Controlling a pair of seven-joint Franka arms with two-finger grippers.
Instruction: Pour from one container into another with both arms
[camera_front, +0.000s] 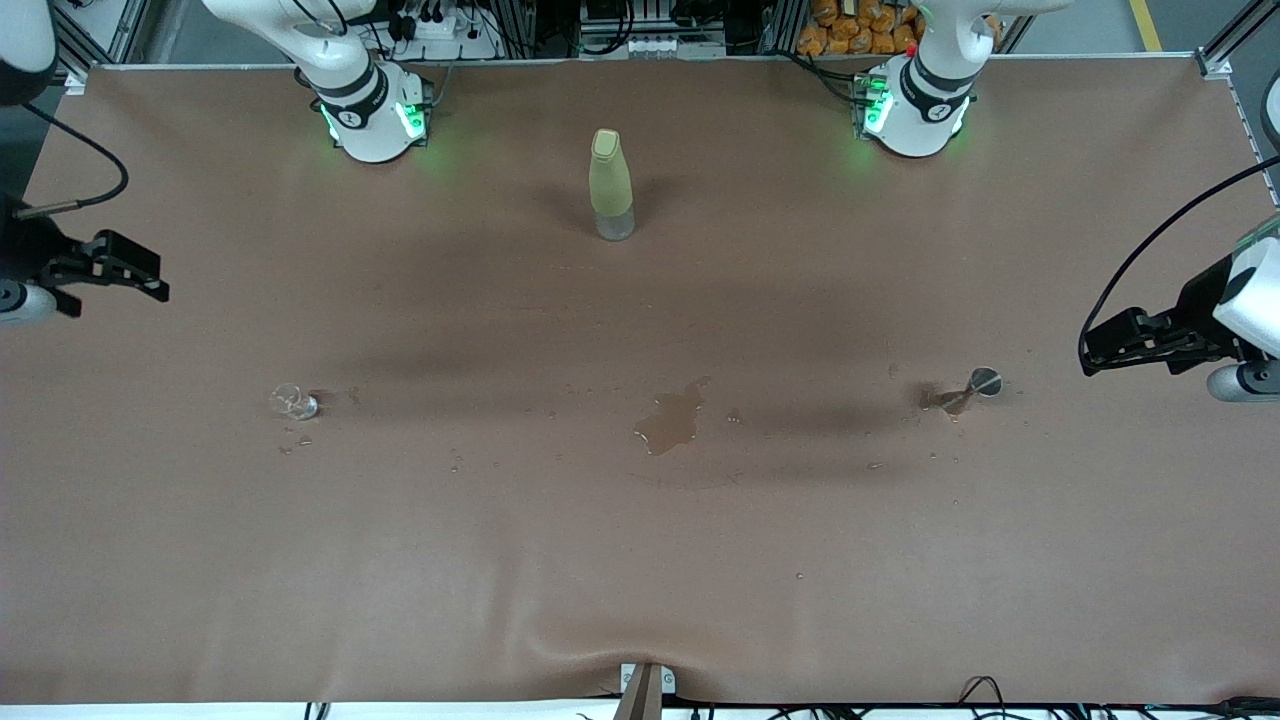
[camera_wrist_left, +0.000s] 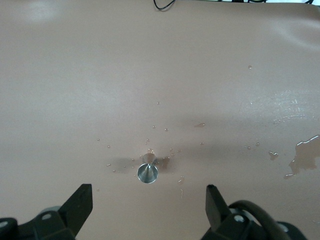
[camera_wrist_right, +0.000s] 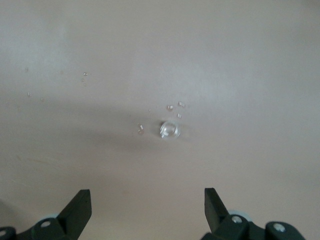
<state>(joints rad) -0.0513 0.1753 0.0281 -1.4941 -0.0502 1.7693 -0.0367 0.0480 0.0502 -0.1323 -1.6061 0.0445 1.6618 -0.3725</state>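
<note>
left gripper (camera_front: 1100, 352) spread wide, empty, at frame right over metal funnel (camera_front: 984, 381) | right gripper (camera_front: 150, 280) spread wide, empty, frame left above glass cup (camera_front: 293, 401) | spill (camera_front: 672, 420) mid-frame | risk: slippage expected on wet tabletop (camera_front: 640, 560)

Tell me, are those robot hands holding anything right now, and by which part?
Nothing is held. The left gripper hangs open over a small metal funnel; the right gripper hangs open over a tiny glass.

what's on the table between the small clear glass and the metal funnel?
Front view: between the clear glass and the metal funnel lies a puddle of spilled liquid about midway, plus scattered droplets. No other object sits there.
</note>
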